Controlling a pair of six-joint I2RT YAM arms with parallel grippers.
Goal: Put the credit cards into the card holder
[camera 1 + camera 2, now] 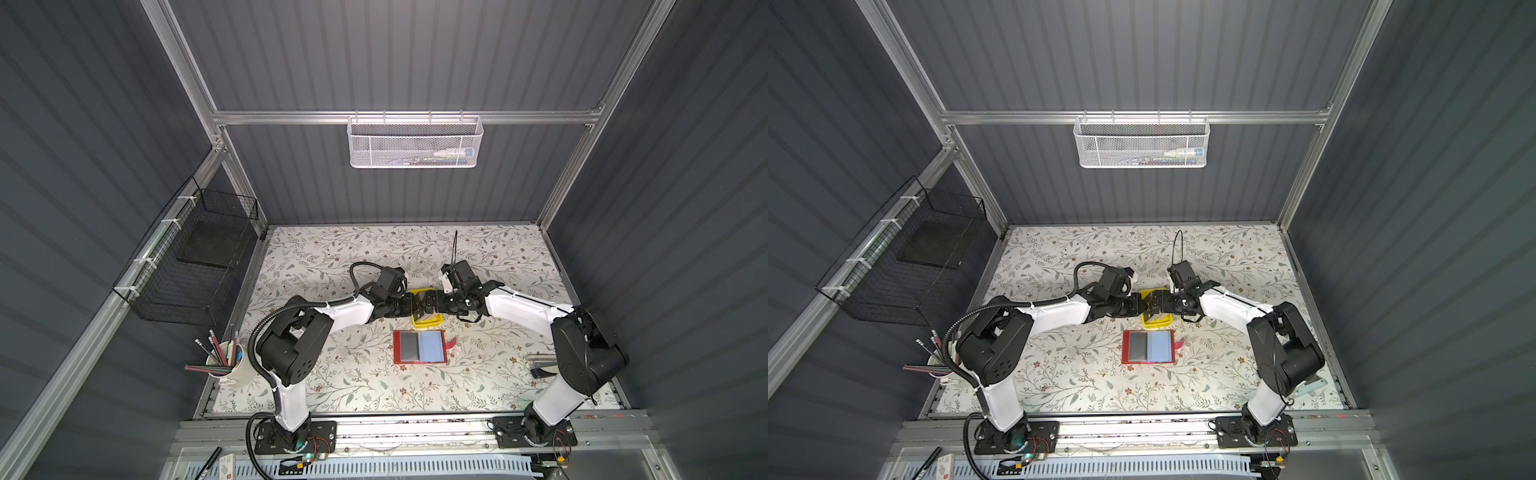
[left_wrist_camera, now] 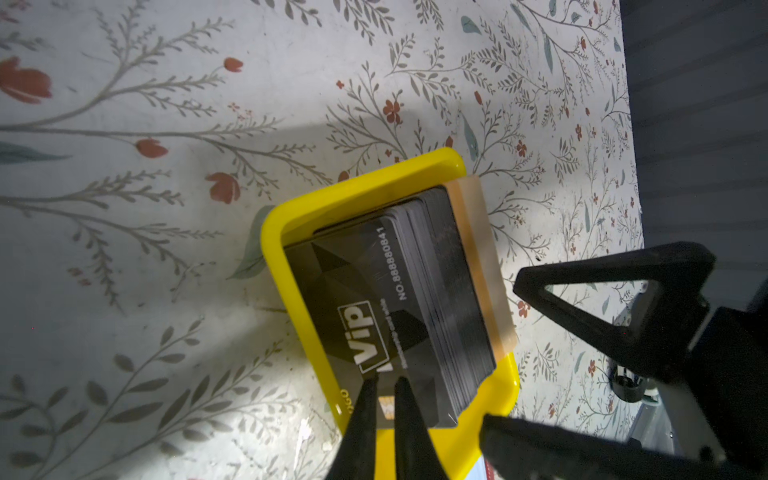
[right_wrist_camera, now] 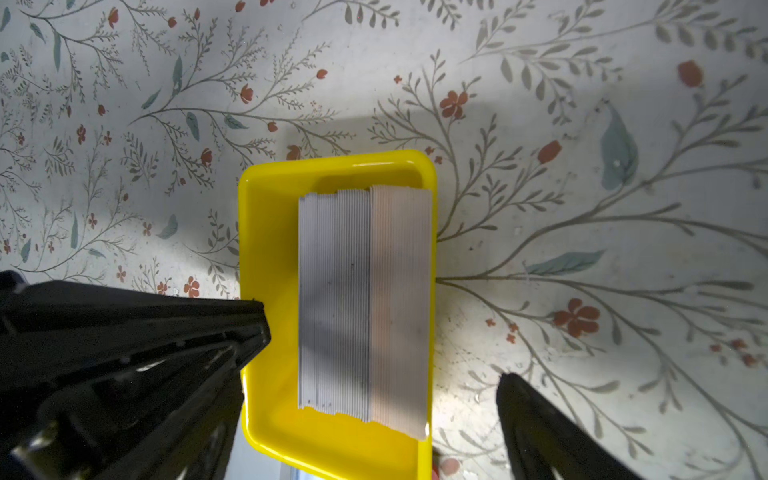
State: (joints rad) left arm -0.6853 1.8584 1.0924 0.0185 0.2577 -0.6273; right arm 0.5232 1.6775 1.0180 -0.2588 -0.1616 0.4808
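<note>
A stack of credit cards point(image 3: 365, 299) stands on edge in a small yellow tray point(image 3: 270, 232). The front one is the black VIP card point(image 2: 357, 291), and a tan card point(image 2: 486, 266) is at the back. My left gripper point(image 2: 387, 390) is shut on the VIP card's edge near its gold chip. My right gripper point(image 3: 380, 374) stands wide open astride the tray, holding nothing. In both top views the two grippers point(image 1: 417, 307) point(image 1: 430, 307) meet over the tray. The red card holder point(image 1: 419, 362) lies open just in front, with a grey card point(image 1: 409, 345) and a light blue card point(image 1: 432, 345) in it.
A white cup of pencils point(image 1: 226, 365) stands at the front left. A black wire basket point(image 1: 195, 270) hangs on the left wall and a white mesh basket point(image 1: 415, 141) on the back rail. A pale object point(image 1: 1308, 388) lies behind the right arm.
</note>
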